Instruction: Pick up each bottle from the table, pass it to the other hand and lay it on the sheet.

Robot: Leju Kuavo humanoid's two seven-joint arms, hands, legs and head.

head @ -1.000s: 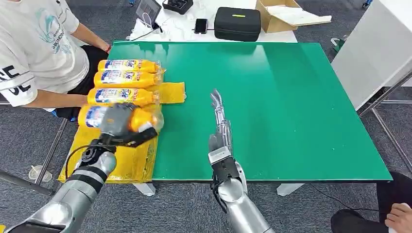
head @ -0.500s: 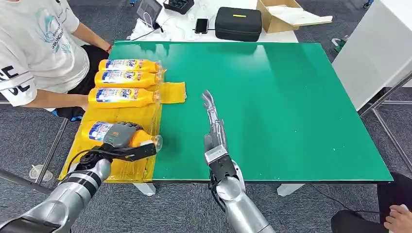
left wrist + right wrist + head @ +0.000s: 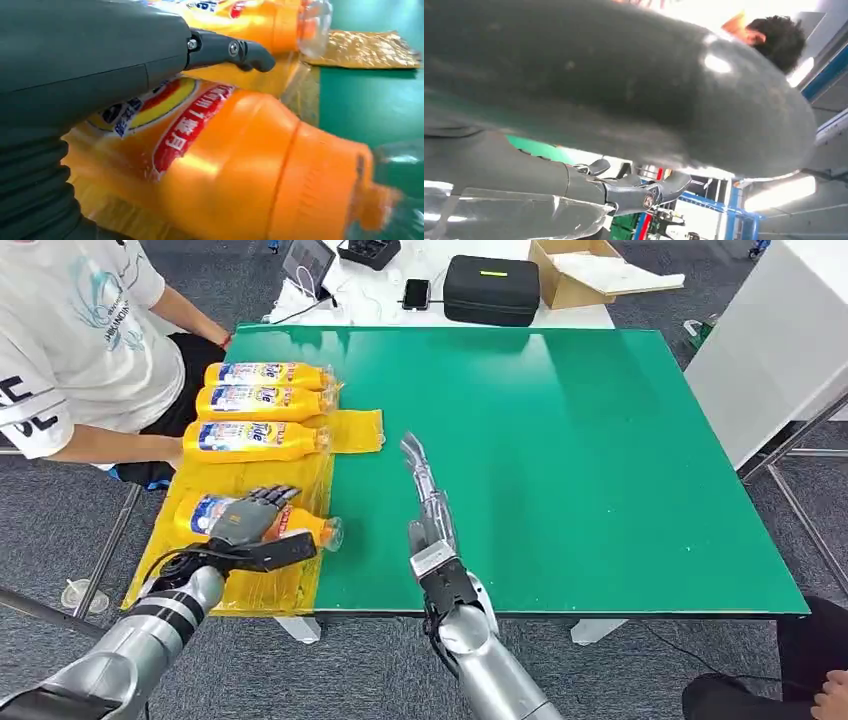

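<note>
Left hand (image 3: 252, 525) draped over the orange bottle (image 3: 305, 528), fingers spread and loose, bottle lying on the yellow sheet (image 3: 250, 585) at 8 o'clock on the green table (image 3: 600, 460), right hand (image 3: 425, 495) flat, fingers straight, holding nothing, three more bottles (image 3: 262, 408) at 10 o'clock

Left hand (image 3: 252, 523) now has its fingers lifted apart above the bottle (image 3: 262, 521), which lies nearer on the sheet (image 3: 225, 585); right hand (image 3: 425, 502) has shifted leftward
</note>
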